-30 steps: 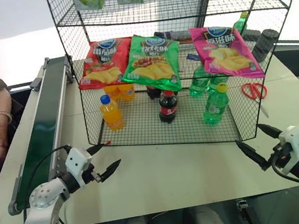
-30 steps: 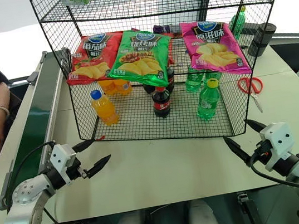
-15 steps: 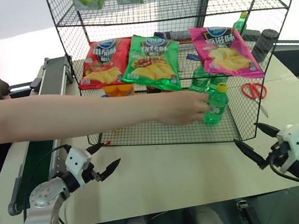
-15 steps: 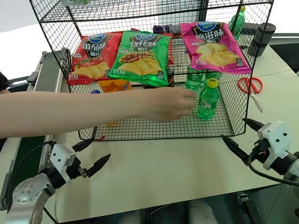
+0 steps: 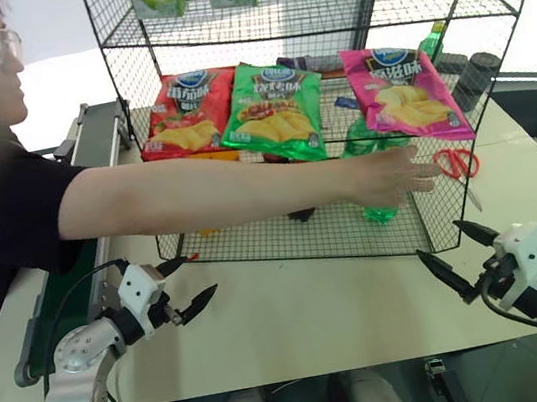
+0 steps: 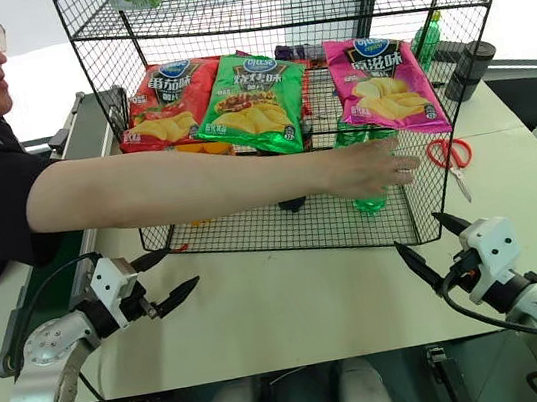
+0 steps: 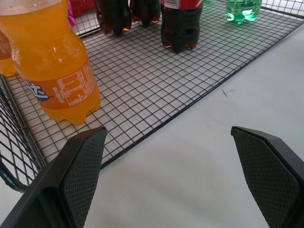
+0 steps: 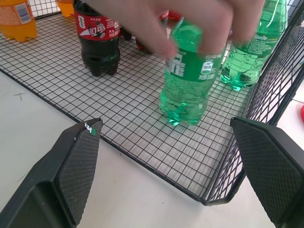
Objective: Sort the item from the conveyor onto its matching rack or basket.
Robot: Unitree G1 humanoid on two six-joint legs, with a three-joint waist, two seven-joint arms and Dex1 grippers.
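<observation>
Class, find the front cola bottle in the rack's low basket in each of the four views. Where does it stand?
Left eye view: front cola bottle, its base showing below the person's arm.
Right eye view: mid-basket, below the arm.
Left wrist view: behind the orange bottle.
Right wrist view: beside the hand-covered green bottle.
Shared landmark: basket mesh floor.

Left gripper [image 5: 190,281] at lower left of the head view: arm bent, wrist angled inward, two black fingers spread wide, nothing between them. Right gripper [image 5: 450,253] at lower right: fingers likewise spread apart and empty, pointing inward and up-frame. Both hover above the tabletop, well apart from each other.
</observation>
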